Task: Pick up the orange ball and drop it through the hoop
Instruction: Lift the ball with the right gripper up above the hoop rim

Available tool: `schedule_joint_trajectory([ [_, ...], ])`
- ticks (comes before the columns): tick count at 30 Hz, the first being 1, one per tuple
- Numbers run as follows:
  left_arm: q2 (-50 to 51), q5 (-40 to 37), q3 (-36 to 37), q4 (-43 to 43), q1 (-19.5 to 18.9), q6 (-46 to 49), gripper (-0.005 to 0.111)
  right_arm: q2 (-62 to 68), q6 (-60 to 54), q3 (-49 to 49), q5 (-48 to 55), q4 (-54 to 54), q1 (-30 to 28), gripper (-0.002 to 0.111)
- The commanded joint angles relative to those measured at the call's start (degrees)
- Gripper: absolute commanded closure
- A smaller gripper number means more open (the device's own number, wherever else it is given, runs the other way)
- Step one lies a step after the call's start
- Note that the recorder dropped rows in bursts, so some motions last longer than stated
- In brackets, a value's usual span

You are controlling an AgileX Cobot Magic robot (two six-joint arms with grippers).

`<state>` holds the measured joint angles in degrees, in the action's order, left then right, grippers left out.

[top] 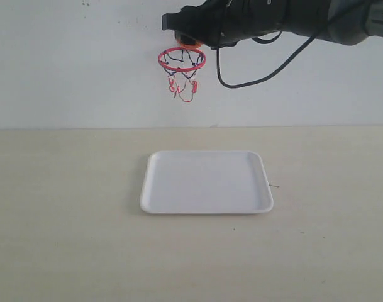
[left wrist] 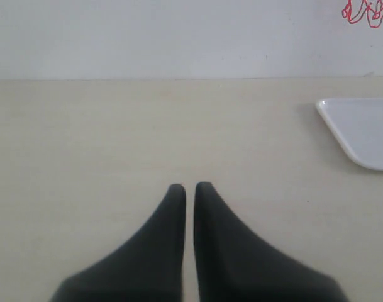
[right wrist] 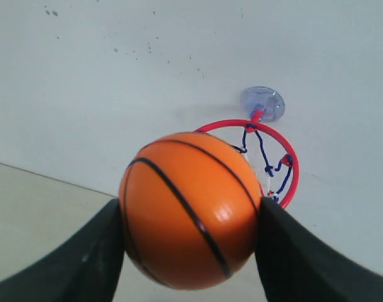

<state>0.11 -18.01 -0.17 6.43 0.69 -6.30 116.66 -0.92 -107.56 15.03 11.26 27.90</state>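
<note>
The orange ball (right wrist: 190,211), glossy with thin dark seams, is clamped between the two black fingers of my right gripper (right wrist: 190,217). In the exterior view that gripper (top: 186,38) hangs just above the hoop (top: 182,60), and only a sliver of the orange ball (top: 191,44) shows under it. The hoop (right wrist: 285,160) has a red ring, a dark and red net and a clear suction cup (right wrist: 263,103) stuck to the white wall. My left gripper (left wrist: 189,189) is shut and empty, low over the beige table, and does not show in the exterior view.
A white tray (top: 207,182) lies on the table below and slightly right of the hoop; its corner (left wrist: 361,129) shows in the left wrist view. A black cable (top: 260,75) loops down from the right arm in front of the wall.
</note>
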Motion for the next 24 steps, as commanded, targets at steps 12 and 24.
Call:
schedule_joint_trajectory([
  [12,-0.11,0.23,0.17,-0.42,0.53,-0.10,0.103,-0.10,-7.10,-0.48,2.63,-0.27,-2.21,0.108],
  [24,-0.11,0.23,0.17,-0.42,0.53,-0.10,0.103,4.44,-6.34,-0.48,-8.95,1.99,-2.74,0.108],
])
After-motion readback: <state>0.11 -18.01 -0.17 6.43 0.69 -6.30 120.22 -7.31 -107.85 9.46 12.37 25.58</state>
